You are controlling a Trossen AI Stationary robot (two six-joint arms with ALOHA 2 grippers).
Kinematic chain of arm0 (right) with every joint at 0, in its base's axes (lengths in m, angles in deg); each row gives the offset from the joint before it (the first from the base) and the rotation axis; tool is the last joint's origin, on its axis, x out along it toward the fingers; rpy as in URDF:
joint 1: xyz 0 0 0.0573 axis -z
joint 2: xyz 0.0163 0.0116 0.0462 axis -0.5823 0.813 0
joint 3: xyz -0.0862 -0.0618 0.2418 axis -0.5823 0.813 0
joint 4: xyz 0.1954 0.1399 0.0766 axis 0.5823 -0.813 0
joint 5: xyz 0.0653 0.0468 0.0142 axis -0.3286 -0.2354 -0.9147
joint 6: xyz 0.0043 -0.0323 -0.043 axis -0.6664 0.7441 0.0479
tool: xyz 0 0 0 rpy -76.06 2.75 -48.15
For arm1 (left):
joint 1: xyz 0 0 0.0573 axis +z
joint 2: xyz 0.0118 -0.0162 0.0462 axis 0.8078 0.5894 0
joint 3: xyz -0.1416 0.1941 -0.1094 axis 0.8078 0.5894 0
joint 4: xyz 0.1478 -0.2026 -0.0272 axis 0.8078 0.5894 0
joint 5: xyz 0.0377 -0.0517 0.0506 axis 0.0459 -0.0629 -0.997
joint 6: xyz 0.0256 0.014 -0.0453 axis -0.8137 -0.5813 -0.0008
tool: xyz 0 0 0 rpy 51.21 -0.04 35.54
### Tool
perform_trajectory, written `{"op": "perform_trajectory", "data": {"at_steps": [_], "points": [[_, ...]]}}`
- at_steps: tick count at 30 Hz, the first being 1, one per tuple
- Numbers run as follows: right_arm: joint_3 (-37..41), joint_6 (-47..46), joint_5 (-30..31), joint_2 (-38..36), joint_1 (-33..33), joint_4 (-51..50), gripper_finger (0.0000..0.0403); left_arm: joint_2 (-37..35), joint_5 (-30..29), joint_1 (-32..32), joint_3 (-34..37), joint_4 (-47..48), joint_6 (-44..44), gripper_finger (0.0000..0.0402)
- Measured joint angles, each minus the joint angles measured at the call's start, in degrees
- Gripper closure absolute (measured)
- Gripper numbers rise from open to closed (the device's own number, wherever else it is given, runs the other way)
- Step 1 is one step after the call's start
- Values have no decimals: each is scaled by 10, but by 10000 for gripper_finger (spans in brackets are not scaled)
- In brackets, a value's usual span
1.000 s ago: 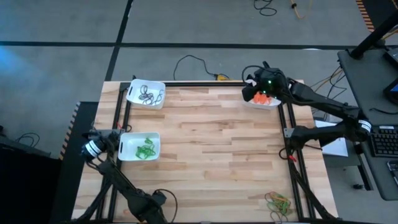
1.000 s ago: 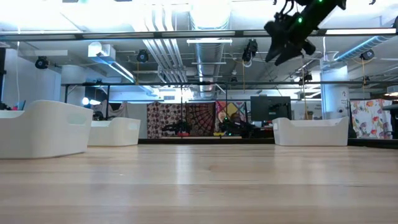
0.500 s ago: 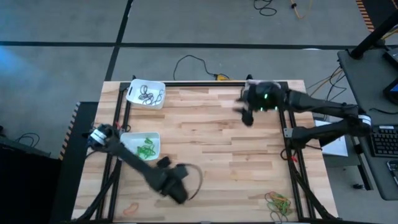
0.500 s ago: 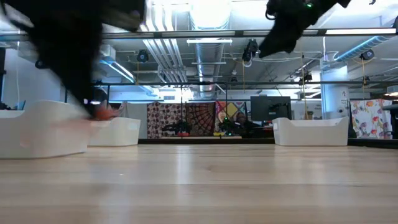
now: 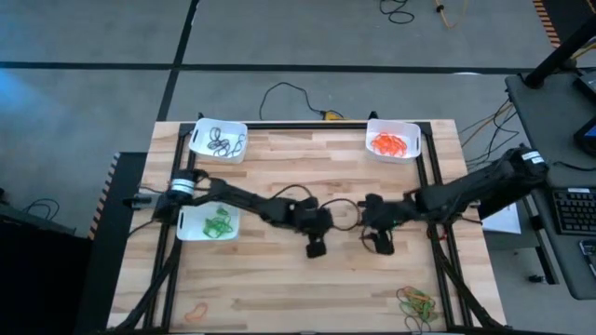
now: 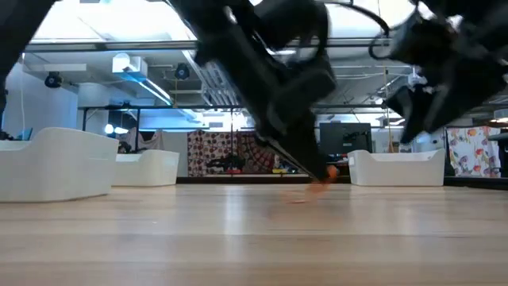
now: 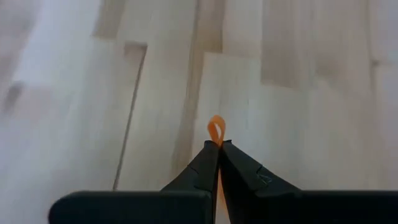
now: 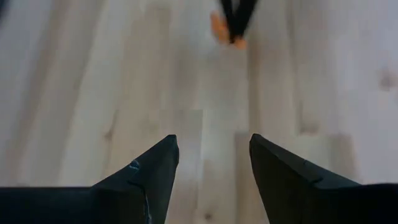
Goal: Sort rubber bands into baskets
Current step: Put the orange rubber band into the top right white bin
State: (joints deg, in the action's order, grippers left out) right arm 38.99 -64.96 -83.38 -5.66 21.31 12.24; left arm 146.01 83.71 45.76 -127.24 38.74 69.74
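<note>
My left gripper hangs over the middle of the table, shut on an orange rubber band. My right gripper stands open just to its right, facing it, with nothing between its fingers. Three white baskets rest on the table: one with dark bands at the far left, one with green bands at the left edge, one with orange bands at the far right. A loose heap of bands lies near right, and one orange band near left. My left gripper pinches the orange rubber band between its two fingertips, which slant down toward the table. A small loop of the band sticks out past the tips. In the low view the band shows close above the wood; whether it touches the table, I cannot tell.
Black frame rails run along the table's left and right sides. Both arms reach inward low over the tabletop and nearly meet at its middle. Bare wood lies between the baskets.
My left gripper has swung fast from the table's near left corner to the middle, turning as it went, shut all the way. My right gripper has left the orange basket at the far right, come toward the near edge and the middle, and sunk lower.
</note>
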Motion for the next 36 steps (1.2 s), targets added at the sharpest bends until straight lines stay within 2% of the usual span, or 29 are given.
{"op": "perform_trajectory", "data": {"at_steps": [3, 7, 11, 16, 21, 26, 36], "points": [[16, -38, 48, 32, -23, 27, 204, 43, 31, 18, -49, 13, -40, 402], [17, -53, 106, 66, -27, 68, 186, 88, 33, 28, -131, 65, -82, 398], [17, -25, 108, 98, -26, 111, 167, 111, 33, 28, -189, 142, -126, 373], [17, -16, 108, 147, -26, 167, 154, 92, 33, 26, -185, 161, -126, 318], [16, 2, 120, 198, -26, 261, 157, 48, 33, 19, -139, 172, -112, 256], [5, -3, 138, 242, -20, 298, 158, -22, 6, 0, -48, 156, -86, 207], [-57, 33, 115, 351, -3, 414, 158, -211, -75, -50, 195, 65, 67, 192]]}}
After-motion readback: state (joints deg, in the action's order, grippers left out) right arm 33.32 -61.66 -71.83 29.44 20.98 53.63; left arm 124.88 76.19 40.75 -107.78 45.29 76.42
